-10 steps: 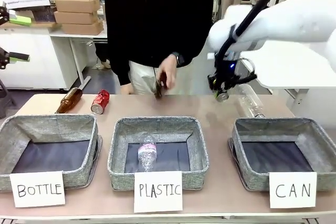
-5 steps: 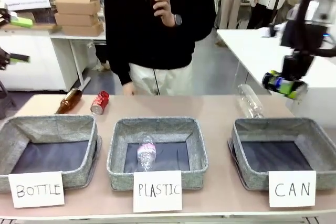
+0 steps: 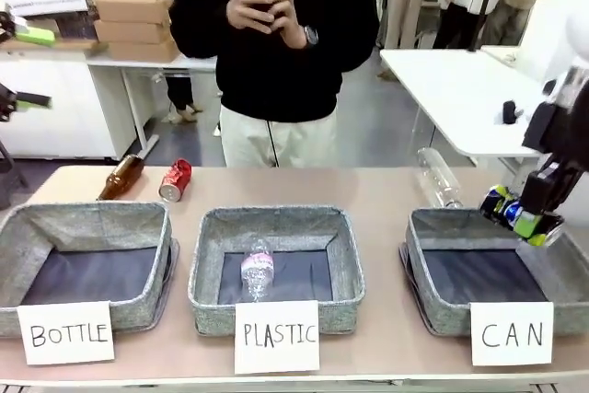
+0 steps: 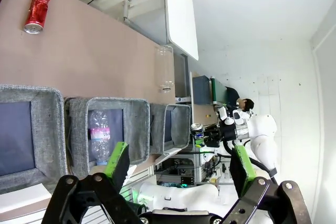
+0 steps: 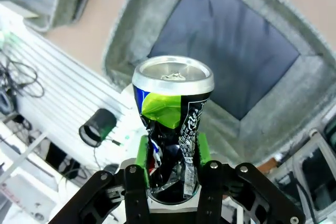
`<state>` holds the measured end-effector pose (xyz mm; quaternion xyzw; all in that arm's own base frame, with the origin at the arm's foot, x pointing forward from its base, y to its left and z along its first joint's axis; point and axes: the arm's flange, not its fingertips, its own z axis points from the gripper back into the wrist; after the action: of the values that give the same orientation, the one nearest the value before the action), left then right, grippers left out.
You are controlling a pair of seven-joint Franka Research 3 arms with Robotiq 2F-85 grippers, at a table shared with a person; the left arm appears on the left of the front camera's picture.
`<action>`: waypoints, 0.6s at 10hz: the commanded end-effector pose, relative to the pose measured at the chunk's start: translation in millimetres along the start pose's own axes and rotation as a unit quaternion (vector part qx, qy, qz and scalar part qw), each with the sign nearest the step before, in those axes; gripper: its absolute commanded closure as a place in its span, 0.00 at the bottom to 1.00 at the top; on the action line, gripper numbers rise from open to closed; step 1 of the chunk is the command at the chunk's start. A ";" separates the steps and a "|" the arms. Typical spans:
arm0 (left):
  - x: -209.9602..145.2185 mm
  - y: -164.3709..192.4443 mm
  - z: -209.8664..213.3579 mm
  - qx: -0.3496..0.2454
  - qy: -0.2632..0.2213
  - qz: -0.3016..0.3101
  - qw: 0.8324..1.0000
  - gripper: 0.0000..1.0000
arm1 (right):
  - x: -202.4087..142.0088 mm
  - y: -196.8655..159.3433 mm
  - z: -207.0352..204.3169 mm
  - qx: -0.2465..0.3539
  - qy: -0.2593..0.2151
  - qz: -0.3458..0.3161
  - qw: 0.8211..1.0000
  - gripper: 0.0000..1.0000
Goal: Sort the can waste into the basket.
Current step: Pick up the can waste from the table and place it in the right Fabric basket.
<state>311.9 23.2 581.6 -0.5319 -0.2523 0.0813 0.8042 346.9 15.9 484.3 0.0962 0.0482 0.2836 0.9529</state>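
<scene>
Front view: since half a second ago the right gripper (image 3: 541,207) has come from above the far table edge to the far right rim of the grey woven-fabric basket with the white "CAN" sign (image 3: 433,227). The person's hands (image 3: 262,5) have both closed round a brown bottle at chest height. The gripper is pinching the crumpled black-blue metal can with yellow-green marks (image 3: 509,210) and holds it tilted, just over the rim and not yet inside (my reading: lined up for a drop). The shiny red metal can (image 3: 176,179) lies on the far left of the table, just beside a brown glass bottle (image 3: 121,176) and apart from every basket, so half the sort is left. A clear plastic bottle (image 3: 438,177) lies behind the CAN basket.

Left wrist view: the left gripper (image 4: 178,158) hangs with its fingers spread wide and nothing between them. It sits high and well back from the table, likely parked out of the way.

Right wrist view: the green pads press the dented lower body of the can, its lid end pointing away. The dark lining sits beyond, so releasing now risks clipping the rim.
</scene>
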 end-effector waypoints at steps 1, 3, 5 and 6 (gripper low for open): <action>0.7 0.5 -3.3 -0.010 -0.002 -0.010 1.000 0.00 | 9.1 4.5 1.5 0.004 -0.025 -0.009 1.000 1.00; 0.7 0.5 -3.3 -0.010 -0.002 -0.010 1.000 0.00 | 8.8 1.1 1.9 0.004 -0.022 -0.008 1.000 1.00; 0.7 0.5 -3.3 -0.010 -0.002 -0.010 1.000 0.00 | 8.5 -1.4 1.9 0.008 -0.029 -0.007 1.000 0.25; 0.7 0.5 -3.3 -0.010 -0.002 -0.010 1.000 0.00 | 8.6 -2.1 1.7 0.011 -0.039 -0.010 0.999 0.04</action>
<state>311.9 23.4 581.6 -0.5324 -0.2523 0.0815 0.8039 351.7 16.9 485.1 0.0959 0.0322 0.2791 0.9549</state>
